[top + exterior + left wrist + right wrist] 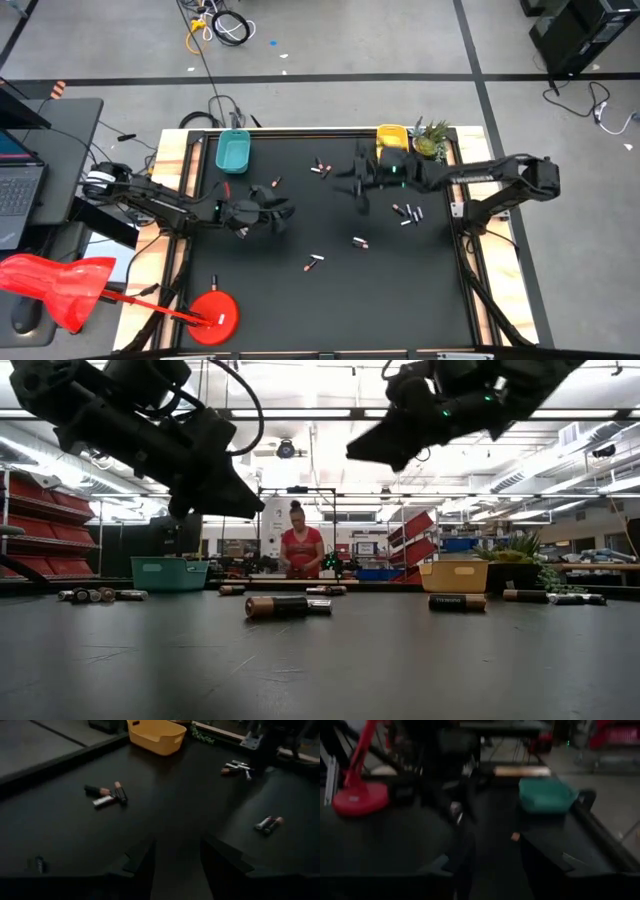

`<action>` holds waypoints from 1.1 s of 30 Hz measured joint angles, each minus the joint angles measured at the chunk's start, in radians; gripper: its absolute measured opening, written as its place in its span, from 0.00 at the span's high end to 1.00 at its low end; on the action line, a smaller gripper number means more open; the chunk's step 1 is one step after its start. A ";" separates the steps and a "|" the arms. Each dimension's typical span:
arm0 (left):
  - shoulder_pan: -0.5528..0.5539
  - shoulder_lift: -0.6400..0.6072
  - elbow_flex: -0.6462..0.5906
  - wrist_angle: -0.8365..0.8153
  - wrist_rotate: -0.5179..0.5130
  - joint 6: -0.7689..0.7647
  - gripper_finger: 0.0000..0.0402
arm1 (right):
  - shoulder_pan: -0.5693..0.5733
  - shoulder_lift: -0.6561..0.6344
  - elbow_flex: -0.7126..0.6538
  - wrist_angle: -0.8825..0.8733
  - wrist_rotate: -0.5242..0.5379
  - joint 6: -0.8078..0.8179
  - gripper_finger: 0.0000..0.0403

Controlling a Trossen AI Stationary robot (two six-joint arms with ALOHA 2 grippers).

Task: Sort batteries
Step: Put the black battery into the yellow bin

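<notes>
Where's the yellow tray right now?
In the high view the yellow tray sits at the table's far edge on the right side, beside the small potted plant, just beyond the right tool. The teal tray is far left.

We see a matt black table top edged in pale bare wood. Between and beyond the left gripper's matt dark fingers lie batteries with a metallic sheen and a smooth yellow plastic tray.

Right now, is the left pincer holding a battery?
No. In the left wrist view the left pincer is open with nothing between its fingers, and the batteries lie on the black table ahead.
</notes>
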 joint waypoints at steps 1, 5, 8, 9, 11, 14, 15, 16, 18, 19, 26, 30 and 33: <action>-0.002 0.000 0.000 0.000 -0.011 0.016 0.61 | -0.026 0.000 0.027 -0.012 -0.032 -0.013 0.60; -0.004 0.000 0.000 -0.001 -0.043 0.023 0.61 | -0.093 -0.001 0.122 -0.091 -0.114 -0.073 0.60; -0.005 0.000 0.000 -0.015 -0.044 0.019 0.61 | -0.111 -0.011 0.147 -0.125 -0.183 -0.092 0.60; -0.005 0.000 0.000 -0.027 -0.044 0.014 0.61 | -0.109 -0.019 0.147 -0.133 -0.193 -0.092 0.60; -0.005 0.000 0.000 -0.049 -0.044 0.000 0.61 | -0.088 -0.044 0.124 -0.133 -0.188 -0.092 0.60; -0.005 0.000 0.000 -0.061 -0.043 -0.006 0.61 | -0.026 -0.103 0.049 -0.100 -0.089 -0.092 0.62; -0.005 0.000 0.000 -0.062 -0.043 -0.006 0.61 | -0.004 -0.128 0.011 -0.065 -0.050 -0.092 0.62; -0.005 0.000 0.000 -0.061 -0.043 -0.005 0.61 | 0.017 -0.155 -0.031 -0.015 -0.013 -0.091 0.62; -0.005 0.000 0.000 -0.061 -0.042 -0.005 0.61 | 0.048 -0.217 -0.117 0.084 0.048 -0.078 0.63; -0.005 0.000 0.000 -0.061 -0.042 -0.005 0.61 | 0.058 -0.247 -0.156 0.124 0.077 -0.068 0.63; 0.003 0.000 0.000 -0.056 -0.014 -0.022 0.61 | 0.061 -0.474 -0.289 0.082 0.193 -0.021 0.63; 0.008 0.000 0.000 -0.056 -0.005 -0.031 0.61 | -0.020 -0.608 -0.265 -0.069 0.110 -0.037 0.63; 0.016 0.000 0.000 -0.055 -0.005 -0.031 0.61 | -0.155 -0.662 -0.221 -0.156 -0.076 -0.040 0.64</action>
